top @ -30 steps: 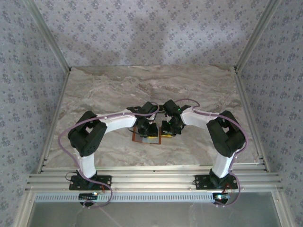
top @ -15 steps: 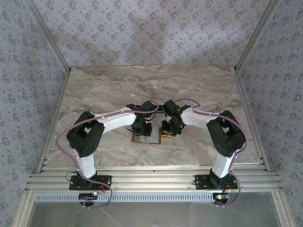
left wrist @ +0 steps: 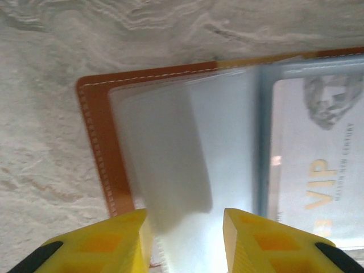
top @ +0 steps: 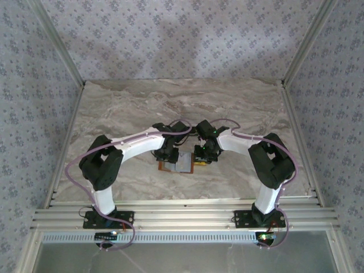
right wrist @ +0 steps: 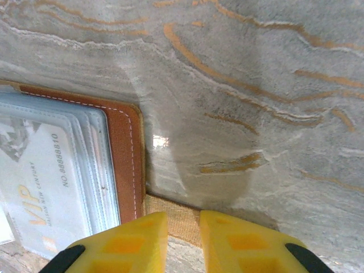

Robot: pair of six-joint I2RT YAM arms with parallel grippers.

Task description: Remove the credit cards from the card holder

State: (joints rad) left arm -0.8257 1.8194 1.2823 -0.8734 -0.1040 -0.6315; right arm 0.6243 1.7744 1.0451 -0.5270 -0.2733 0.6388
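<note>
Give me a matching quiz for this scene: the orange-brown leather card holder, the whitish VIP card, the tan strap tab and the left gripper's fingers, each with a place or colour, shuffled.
1. orange-brown leather card holder
2. whitish VIP card
3. tan strap tab
4. left gripper's fingers

A. yellow
B. behind a clear plastic sleeve
C. lying open on the marble table
D. at the tip of the right gripper

Pairs: 1-C, 2-B, 3-D, 4-A.

The orange-brown card holder (right wrist: 129,159) lies open on the marble table (right wrist: 256,102), its clear sleeves (right wrist: 94,170) covering a whitish card (right wrist: 40,182) printed "VIP". The right gripper (right wrist: 183,227) has its yellow fingers (right wrist: 128,244) close together, directly over the tan strap tab (right wrist: 170,219).
</note>
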